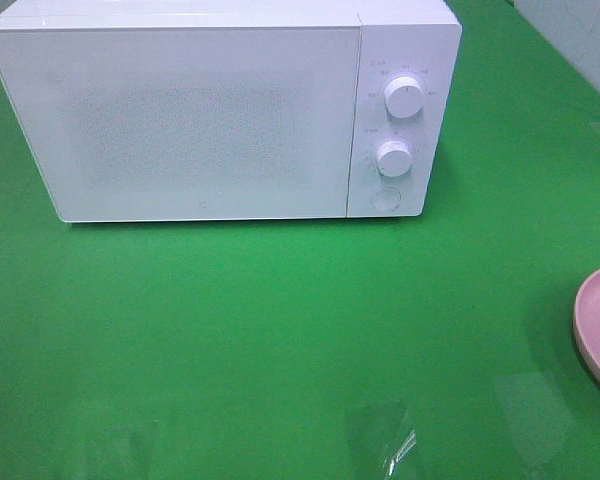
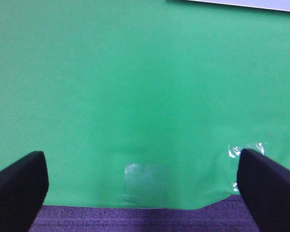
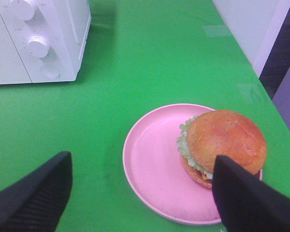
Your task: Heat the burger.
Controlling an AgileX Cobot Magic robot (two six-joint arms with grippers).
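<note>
The burger (image 3: 222,142), golden-brown bun with green lettuce at its edge, sits on the far-right part of a pink plate (image 3: 154,164). My right gripper (image 3: 140,198) hangs open just short of the plate; one black finger (image 3: 246,198) overlaps the burger's near side in the picture. In the high view only the plate's edge (image 1: 598,325) shows at the right border, and the burger is out of that frame. The white microwave (image 1: 220,110) stands at the back with its door shut. My left gripper (image 2: 142,186) is open over bare green cloth near the table's front edge.
Two white knobs (image 1: 405,98) and a round button (image 1: 385,198) sit on the microwave's right panel. Green cloth (image 1: 280,330) covers the table, with clear tape patches (image 1: 395,440) near the front. A white wall (image 3: 246,29) borders the table's right side.
</note>
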